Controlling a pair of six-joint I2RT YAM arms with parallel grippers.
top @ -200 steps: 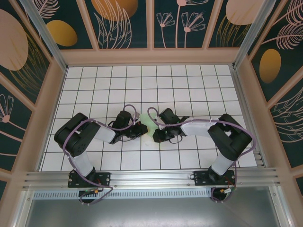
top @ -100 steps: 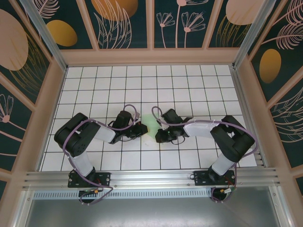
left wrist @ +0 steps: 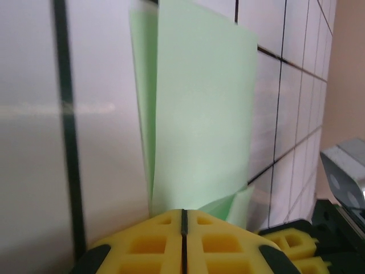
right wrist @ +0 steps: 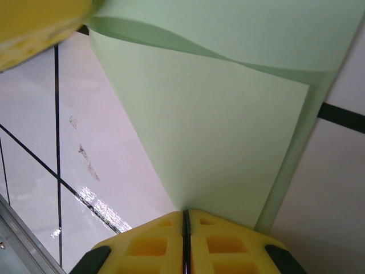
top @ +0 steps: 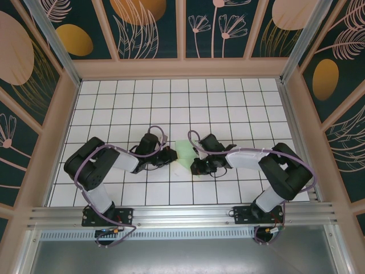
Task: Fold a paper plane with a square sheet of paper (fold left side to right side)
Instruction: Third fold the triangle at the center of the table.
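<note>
Right pincer alone clamps the green paper point(left wrist: 199, 114)

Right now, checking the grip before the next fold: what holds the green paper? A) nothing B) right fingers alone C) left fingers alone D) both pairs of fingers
B: the green paper runs into the shut right fingers alone.

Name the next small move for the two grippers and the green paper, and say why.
Probably lower the paper flat onto the table: only the right gripper is shut on it, and its doubled layers bow apart.
</note>
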